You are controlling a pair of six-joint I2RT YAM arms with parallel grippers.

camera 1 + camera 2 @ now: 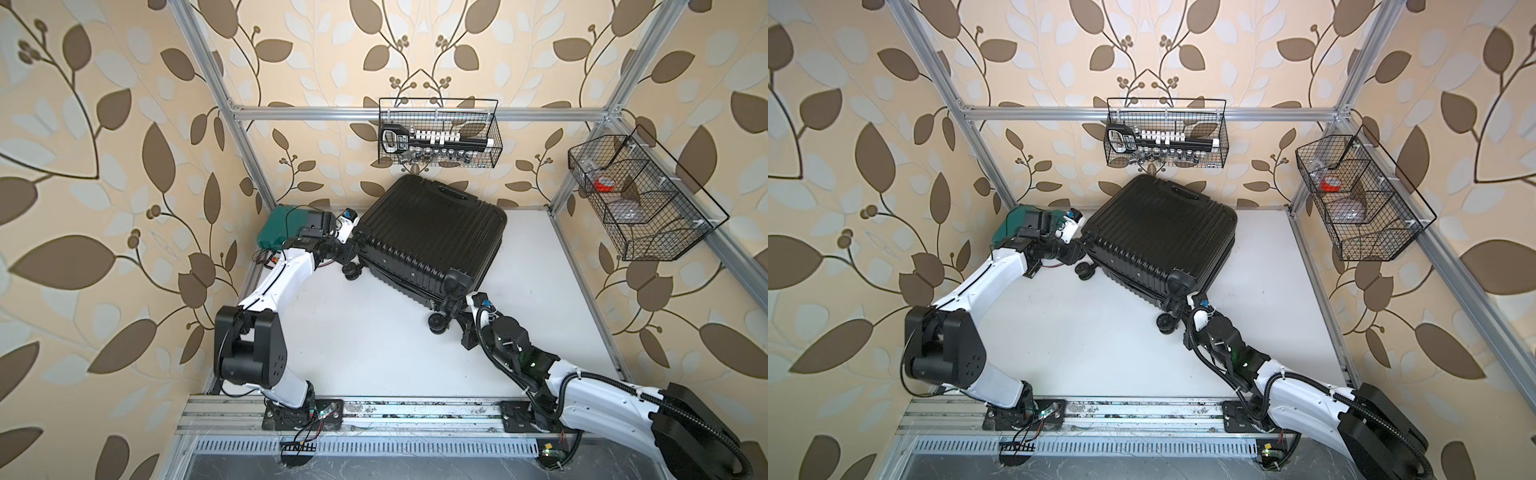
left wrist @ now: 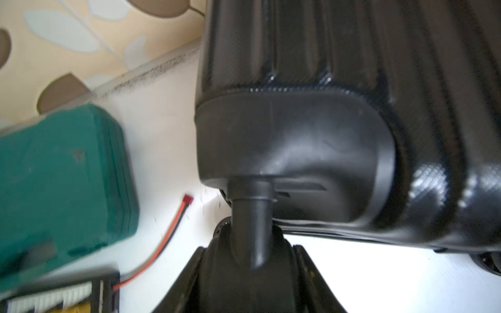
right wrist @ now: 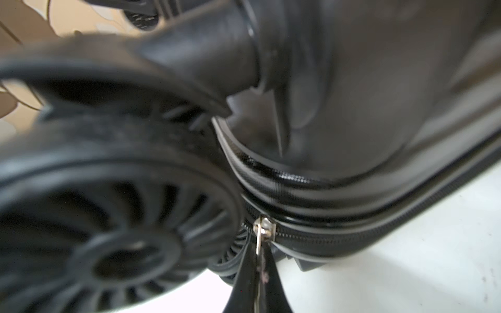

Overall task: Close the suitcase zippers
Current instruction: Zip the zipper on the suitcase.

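Black ribbed suitcase (image 1: 432, 232); silver zipper pull (image 3: 261, 234); teal case (image 1: 280, 226); beige leaf-patterned wallpaper (image 1: 104, 166).

The left arm (image 1: 286, 266) rises from its base, bends at the elbow and reaches forward; the left gripper (image 2: 249, 250) has its jaws part-way apart, clamped on either side of a caster wheel (image 2: 244, 284); the right arm (image 1: 582, 386) stretches low, forward and inward; the right gripper (image 3: 257, 253) is pinched tight on a zipper pull (image 3: 259, 233).

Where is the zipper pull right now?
In the right wrist view, the zipper pull sits on the suitcase rim beside a wheel, pinched by the right gripper, at the corner nearest the right arm.
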